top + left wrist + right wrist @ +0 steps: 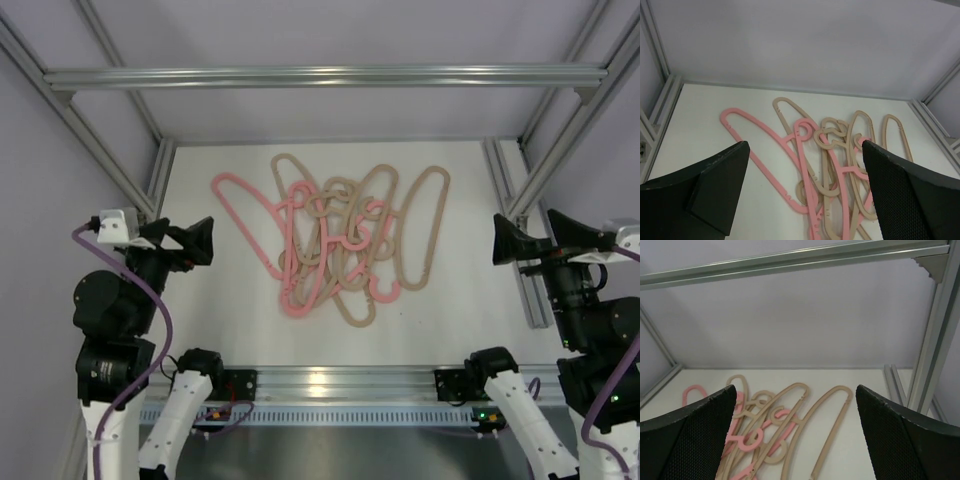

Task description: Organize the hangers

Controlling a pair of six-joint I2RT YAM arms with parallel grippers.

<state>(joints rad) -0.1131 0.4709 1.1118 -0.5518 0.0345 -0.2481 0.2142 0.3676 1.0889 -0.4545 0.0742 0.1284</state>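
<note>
Several pink and beige hangers lie flat in a tangled pile in the middle of the white table. One pink hanger sticks out at the pile's left and one beige hanger lies at its right. My left gripper hovers left of the pile, open and empty. My right gripper hovers right of it, open and empty. In the left wrist view the pink hanger lies ahead between my open fingers. In the right wrist view the beige hanger lies ahead between my open fingers.
A silver metal bar spans the frame above the back of the table and shows in the right wrist view. Aluminium posts and rails stand along both sides. The white table ends at a front rail.
</note>
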